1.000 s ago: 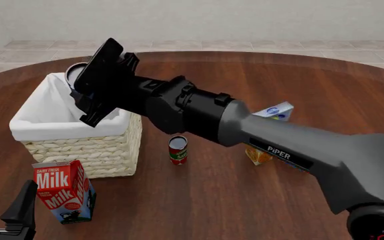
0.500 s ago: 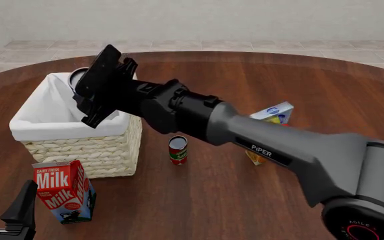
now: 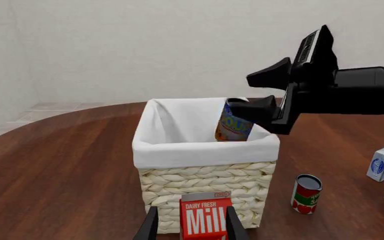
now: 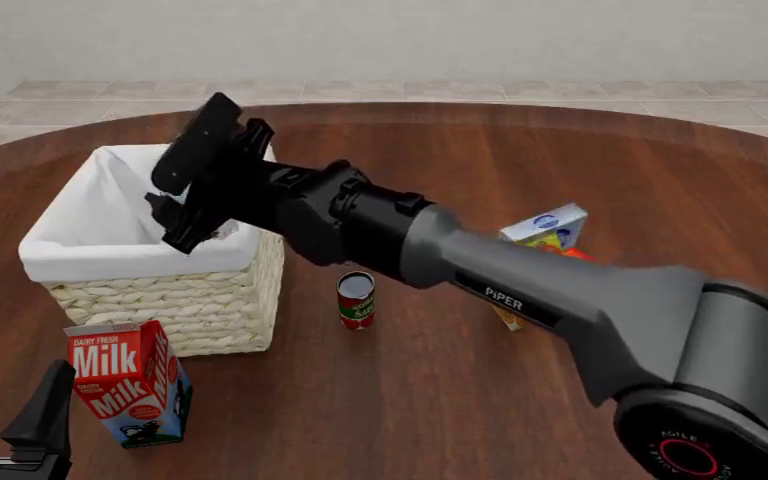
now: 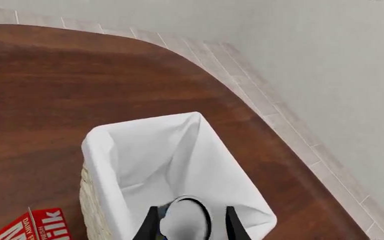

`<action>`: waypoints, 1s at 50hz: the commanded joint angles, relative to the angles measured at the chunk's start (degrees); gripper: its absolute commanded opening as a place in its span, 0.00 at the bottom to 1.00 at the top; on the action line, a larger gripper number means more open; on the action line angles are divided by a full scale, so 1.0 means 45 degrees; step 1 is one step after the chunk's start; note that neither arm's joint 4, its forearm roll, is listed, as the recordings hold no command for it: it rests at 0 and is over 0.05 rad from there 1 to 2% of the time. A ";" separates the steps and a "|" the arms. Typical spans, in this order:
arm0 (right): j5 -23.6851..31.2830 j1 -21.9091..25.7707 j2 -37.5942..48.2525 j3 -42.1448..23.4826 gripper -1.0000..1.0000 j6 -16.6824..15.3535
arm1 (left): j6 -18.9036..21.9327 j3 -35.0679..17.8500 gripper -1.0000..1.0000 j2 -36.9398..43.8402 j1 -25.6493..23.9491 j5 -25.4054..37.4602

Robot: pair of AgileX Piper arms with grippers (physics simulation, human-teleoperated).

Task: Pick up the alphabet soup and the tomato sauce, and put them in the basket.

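The round dark wooden table (image 4: 398,400) runs back to a pale tiled floor and plain wall. Nearest, the left gripper (image 4: 11,425) rests spread and holding nothing beside the milk carton (image 4: 128,382). The red-and-green tomato sauce (image 4: 355,300) stands upright just right of the basket (image 4: 157,300). The right gripper (image 3: 262,95) has let go of the blue-and-orange alphabet soup (image 3: 234,121), tilted, inside the liner; bare wood lies beyond.
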 commanded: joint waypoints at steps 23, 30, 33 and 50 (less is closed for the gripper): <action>-0.0310 -0.0041 -0.0442 0.0110 1.00 0.0245 | 0.0000 0.0000 1.00 0.0000 0.0000 0.0000; -0.0392 -0.0083 -0.0679 0.0323 1.00 0.0318 | 0.0000 0.0000 1.00 0.0000 0.0000 0.0000; -0.0409 -0.0127 -0.0758 0.0389 1.00 0.0326 | 0.0000 0.0000 1.00 0.0000 0.0000 0.0000; -0.0625 -0.0308 -0.1507 0.1172 1.00 0.0462 | 0.0000 0.0000 1.00 0.0000 0.0000 0.0000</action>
